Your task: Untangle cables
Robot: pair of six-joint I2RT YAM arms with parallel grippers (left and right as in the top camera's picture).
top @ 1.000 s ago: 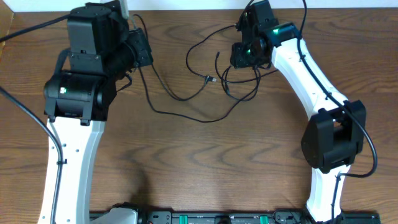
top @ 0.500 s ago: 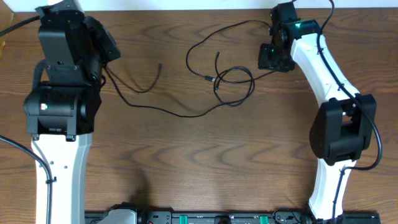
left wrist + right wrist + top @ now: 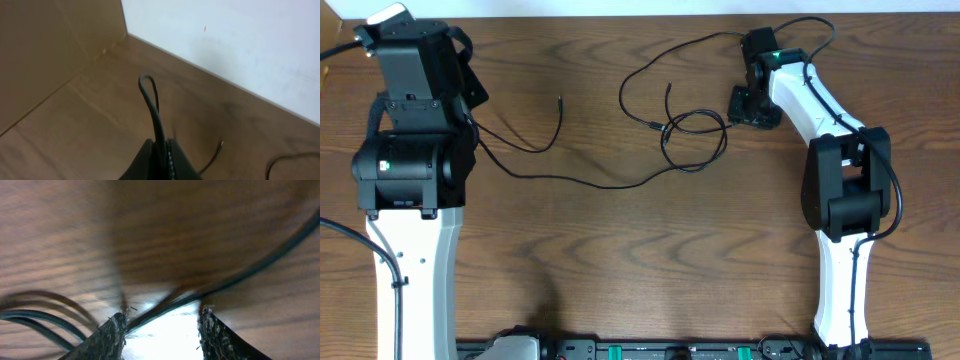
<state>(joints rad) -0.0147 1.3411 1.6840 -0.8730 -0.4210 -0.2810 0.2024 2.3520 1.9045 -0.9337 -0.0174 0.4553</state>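
Toward the bench's (image 3: 620, 260) back left corner, left pincer (image 3: 161, 145) clenched on one black cable (image 3: 156, 112), likely drawing it clear of the looped cables (image 3: 665, 128) mid-back, where right pincer (image 3: 162, 314) stands released astride a strand.

The left gripper (image 3: 161, 146), clamped on a black cable (image 3: 558, 112), has swung out towards the table's left edge, dragging that cable's free end clear of the tangled loops (image 3: 696, 114), while the right gripper (image 3: 748, 104) has shifted right of them.
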